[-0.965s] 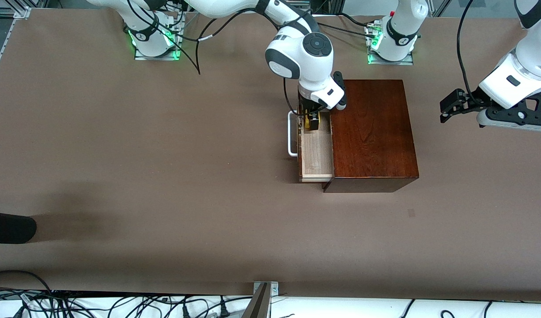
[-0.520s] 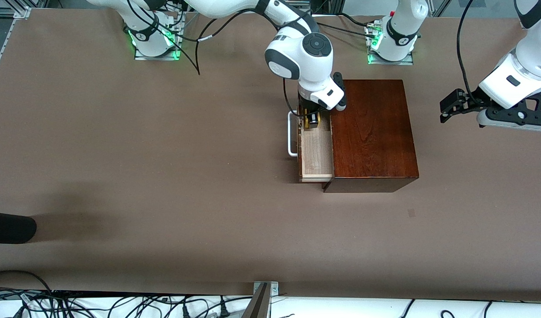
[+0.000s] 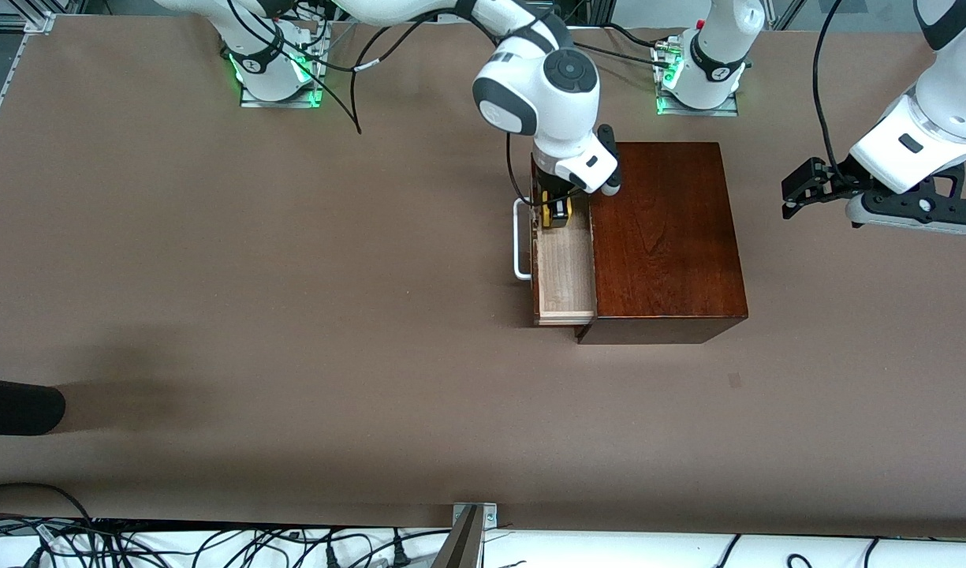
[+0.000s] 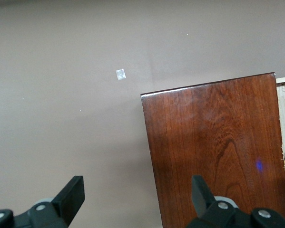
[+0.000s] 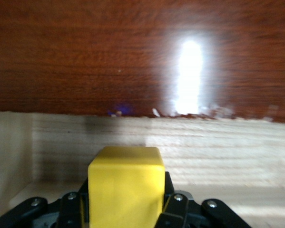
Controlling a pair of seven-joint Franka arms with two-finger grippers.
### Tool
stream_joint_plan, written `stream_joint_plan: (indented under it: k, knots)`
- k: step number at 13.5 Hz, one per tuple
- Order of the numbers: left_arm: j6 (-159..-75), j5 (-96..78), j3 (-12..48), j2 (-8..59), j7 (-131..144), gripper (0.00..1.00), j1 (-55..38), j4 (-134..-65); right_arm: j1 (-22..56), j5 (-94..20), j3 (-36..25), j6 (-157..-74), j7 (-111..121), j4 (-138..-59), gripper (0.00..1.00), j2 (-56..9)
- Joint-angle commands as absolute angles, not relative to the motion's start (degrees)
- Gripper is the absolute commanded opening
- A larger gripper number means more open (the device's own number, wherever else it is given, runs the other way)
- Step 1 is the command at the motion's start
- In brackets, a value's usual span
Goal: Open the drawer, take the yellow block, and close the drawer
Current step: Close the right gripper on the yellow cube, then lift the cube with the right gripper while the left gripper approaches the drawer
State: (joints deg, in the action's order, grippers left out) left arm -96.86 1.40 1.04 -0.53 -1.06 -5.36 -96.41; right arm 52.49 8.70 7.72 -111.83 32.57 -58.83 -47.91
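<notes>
The drawer stands open, its pale floor free nearer the camera; the box walls one side.

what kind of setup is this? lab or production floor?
Likely a robotics lab bench: two table-mounted arms, loose cabling along the table edge, one wooden box as a prop. Right claw grips the yellow block.

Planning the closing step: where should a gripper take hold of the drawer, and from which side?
Grip the white U-shaped handle on the drawer front, at the middle of its bar, coming from the right arm's end of the table. The bar stands off the front, leaving a gap for one finger. The right gripper is shut on the yellow block; the left gripper waits open.
</notes>
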Motion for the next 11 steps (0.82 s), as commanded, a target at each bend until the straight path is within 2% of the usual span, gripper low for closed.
stream_joint_plan:
  k: [1, 7, 11]
  knots:
    - [-96.06, 2.81, 1.23, -0.18, -0.53, 1.0, -5.63, -95.1, 51.6, 6.08, 7.74, -106.53, 31.82, -56.16, 0.0, -43.18]
    - [-96.06, 2.81, 1.32, -0.18, -0.53, 1.0, -5.63, -95.1, 43.97, 3.08, 7.21, -98.53, 23.23, -56.16, 0.0, -34.99]
    - [-95.11, 2.72, 3.6, -0.26, -0.35, 1.0, -5.63, -93.78, 34.12, 2.9, 7.29, -97.65, 21.97, -56.16, 0.0, -34.01]
